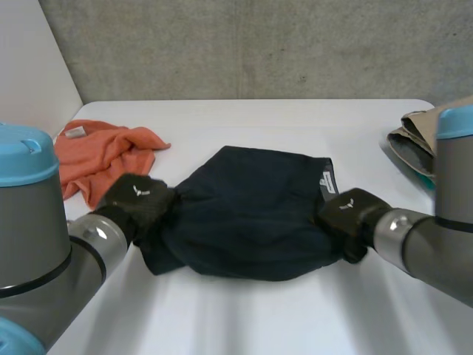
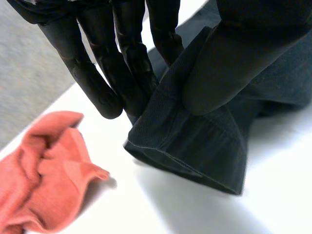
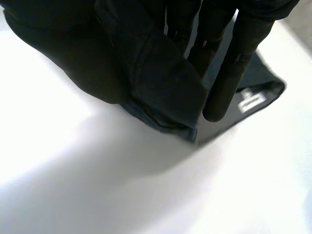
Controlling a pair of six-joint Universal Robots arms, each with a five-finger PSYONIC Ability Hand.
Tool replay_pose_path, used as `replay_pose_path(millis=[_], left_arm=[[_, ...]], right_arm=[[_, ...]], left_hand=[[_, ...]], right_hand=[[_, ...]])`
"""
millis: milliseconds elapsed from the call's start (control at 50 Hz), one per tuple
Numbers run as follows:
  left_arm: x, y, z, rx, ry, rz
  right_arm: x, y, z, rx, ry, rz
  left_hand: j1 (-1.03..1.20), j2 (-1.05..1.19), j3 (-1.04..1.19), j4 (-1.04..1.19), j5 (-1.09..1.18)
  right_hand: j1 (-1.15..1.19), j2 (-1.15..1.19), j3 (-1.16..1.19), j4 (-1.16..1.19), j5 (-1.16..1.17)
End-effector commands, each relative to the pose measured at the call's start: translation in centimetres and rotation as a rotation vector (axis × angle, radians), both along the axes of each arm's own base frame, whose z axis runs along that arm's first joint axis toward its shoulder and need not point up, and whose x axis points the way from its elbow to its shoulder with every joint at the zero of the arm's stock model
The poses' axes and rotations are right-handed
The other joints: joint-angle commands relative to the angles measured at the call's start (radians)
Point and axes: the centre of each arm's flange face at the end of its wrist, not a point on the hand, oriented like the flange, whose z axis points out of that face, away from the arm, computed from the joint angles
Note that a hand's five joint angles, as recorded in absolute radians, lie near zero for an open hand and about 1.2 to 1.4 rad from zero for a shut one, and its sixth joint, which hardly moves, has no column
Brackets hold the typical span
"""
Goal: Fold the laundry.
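A dark navy garment (image 1: 251, 211) lies bunched in the middle of the white table (image 1: 244, 318), a white label (image 1: 327, 180) at its right edge. My left hand (image 1: 137, 198) holds its left end, pinching a hemmed fold (image 2: 195, 141) between straight fingers (image 2: 102, 92) and the thumb (image 2: 219, 68). My right hand (image 1: 346, 214) grips the right end, with a fold of the cloth (image 3: 170, 92) pinched between thumb and fingers (image 3: 234, 68); the label (image 3: 251, 101) shows past its fingertips.
An orange cloth (image 1: 100, 154) lies crumpled at the table's left, close behind my left hand, and also beside that hand's fingers (image 2: 44, 180). Folded beige and light clothes (image 1: 414, 137) sit at the right edge. A grey wall stands behind the table.
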Motion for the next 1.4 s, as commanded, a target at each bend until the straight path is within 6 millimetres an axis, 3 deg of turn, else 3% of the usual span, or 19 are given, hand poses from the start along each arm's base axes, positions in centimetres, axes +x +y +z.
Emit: replay_pose_path(millis=[20,80,160,260,320,340,380,400,420,480,580,680,760,900,1060,1080,1160,1280,1400], left_arm=[[0.7,3.9,-1.3,0.228,-0.163,-0.116],[0.5,4.4,-2.5,0.306,-0.218,-0.155],[-0.3,1.2,-3.8,0.268,-0.218,-0.135],[-2.4,-3.0,-1.5,0.107,-0.194,-0.123],[-3.8,-6.4,3.8,-0.110,-0.116,-0.072],[-4.2,-7.8,7.6,-0.248,-0.046,-0.035],[-4.2,-9.0,11.8,-0.403,0.041,0.017],[-4.1,-9.5,13.9,-0.480,0.090,0.042],[-3.6,-10.0,18.2,-0.636,0.200,0.093],[-2.6,-9.6,25.2,-0.909,0.405,0.147],[-2.2,-8.6,29.3,-1.111,0.542,0.141],[-2.3,-10.1,26.9,-1.039,0.497,0.151],[-1.9,-12.1,23.4,-0.940,0.430,0.183],[-3.2,-14.3,13.8,-0.714,0.305,0.119],[-4.2,-14.1,-0.5,-0.381,0.124,0.067],[-4.1,-13.8,-1.5,-0.354,0.109,0.068],[-3.6,-12.2,-3.7,-0.261,0.047,0.067],[-2.0,-9.5,-3.3,-0.169,-0.013,0.065],[0.2,-4.5,-2.4,-0.016,-0.115,0.029]], right_arm=[[-3.2,4.3,0.3,0.174,0.287,0.228],[-2.5,4.0,-0.9,0.166,0.291,0.258],[-1.5,2.6,-2.1,0.139,0.292,0.218],[0.2,-1.1,-0.4,-0.014,0.246,0.153],[1.6,-5.3,4.1,-0.250,0.113,0.046],[1.9,-6.4,5.6,-0.318,0.062,0.008],[2.4,-9.2,10.3,-0.525,-0.123,-0.108],[2.4,-9.9,11.8,-0.587,-0.186,-0.138],[2.3,-11.2,14.5,-0.702,-0.316,-0.189],[2.0,-12.0,19.1,-0.904,-0.556,-0.221],[1.8,-11.2,23.7,-1.139,-0.791,-0.175],[2.1,-11.7,22.9,-1.160,-0.798,-0.165],[2.6,-12.4,19.6,-1.040,-0.734,-0.181],[3.9,-12.7,9.9,-0.715,-0.570,-0.186],[5.5,-12.2,-1.7,-0.465,-0.396,-0.105],[5.4,-12.3,-3.9,-0.435,-0.341,-0.095],[4.6,-11.6,-7.0,-0.369,-0.206,-0.088],[3.3,-8.9,-5.9,-0.272,-0.134,-0.088],[1.4,-4.8,-1.6,-0.194,-0.066,-0.065]], left_hand=[[0.265,0.202,0.211,0.202,0.226],[0.265,0.202,0.211,0.202,0.226],[0.265,0.202,0.211,0.202,0.226],[0.265,0.202,0.211,0.202,0.226],[0.265,0.202,0.211,0.202,0.226],[0.265,0.202,0.211,0.202,0.226],[0.265,0.202,0.211,0.202,0.226],[0.265,0.202,0.211,0.202,0.226],[0.265,0.202,0.211,0.202,0.226],[0.265,0.202,0.211,0.202,0.226],[0.265,0.202,0.211,0.202,0.226],[0.265,0.202,0.211,0.202,0.226],[0.265,0.202,0.211,0.202,0.226],[0.265,0.202,0.211,0.202,0.226],[0.265,0.202,0.211,0.202,0.226],[0.265,0.202,0.211,0.202,0.226],[0.265,0.202,0.211,0.202,0.226],[0.265,0.202,0.211,0.202,0.226],[0.265,0.202,0.211,0.202,0.226]], right_hand=[[0.288,0.222,0.221,0.205,0.224],[0.288,0.222,0.221,0.205,0.224],[0.288,0.222,0.221,0.205,0.224],[0.288,0.222,0.221,0.205,0.224],[0.288,0.222,0.221,0.205,0.224],[0.288,0.222,0.221,0.205,0.224],[0.288,0.222,0.221,0.205,0.224],[0.288,0.222,0.221,0.205,0.224],[0.288,0.222,0.221,0.205,0.224],[0.288,0.222,0.221,0.205,0.224],[0.288,0.222,0.221,0.205,0.224],[0.288,0.222,0.221,0.205,0.224],[0.288,0.222,0.221,0.205,0.224],[0.288,0.222,0.221,0.205,0.224],[0.288,0.222,0.221,0.205,0.224],[0.288,0.222,0.221,0.205,0.224],[0.288,0.222,0.221,0.205,0.224],[0.288,0.222,0.221,0.205,0.224],[0.288,0.222,0.221,0.205,0.224]])
